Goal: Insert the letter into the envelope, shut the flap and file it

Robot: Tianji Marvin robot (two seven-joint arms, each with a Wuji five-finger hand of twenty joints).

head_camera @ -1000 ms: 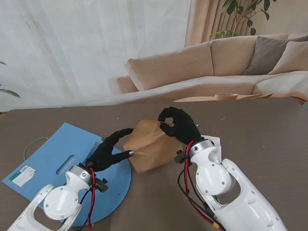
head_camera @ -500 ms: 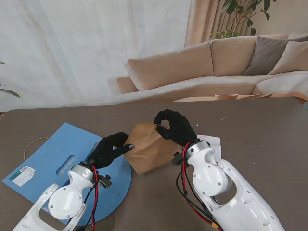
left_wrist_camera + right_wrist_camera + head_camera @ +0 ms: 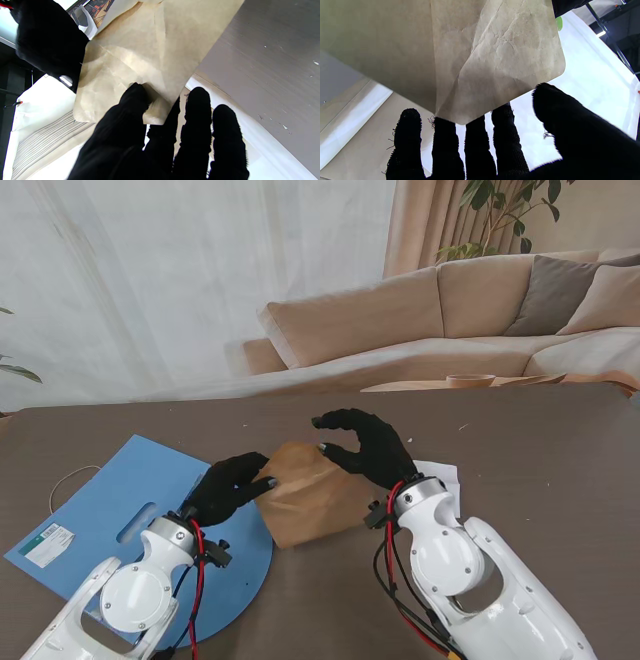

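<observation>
Stand view: left hand (image 3: 232, 486) pinches envelope (image 3: 312, 495); right hand (image 3: 367, 448) open.

The left hand (image 3: 232, 485) is curled, its thumb (image 3: 132, 100) and fingers pinched together. The right hand (image 3: 365, 445) sits at the left hand's 2 o'clock, fingers (image 3: 445, 140) spread apart and thumb (image 3: 552, 105) stretched wide. Both white arms reach up from 6 o'clock.
</observation>
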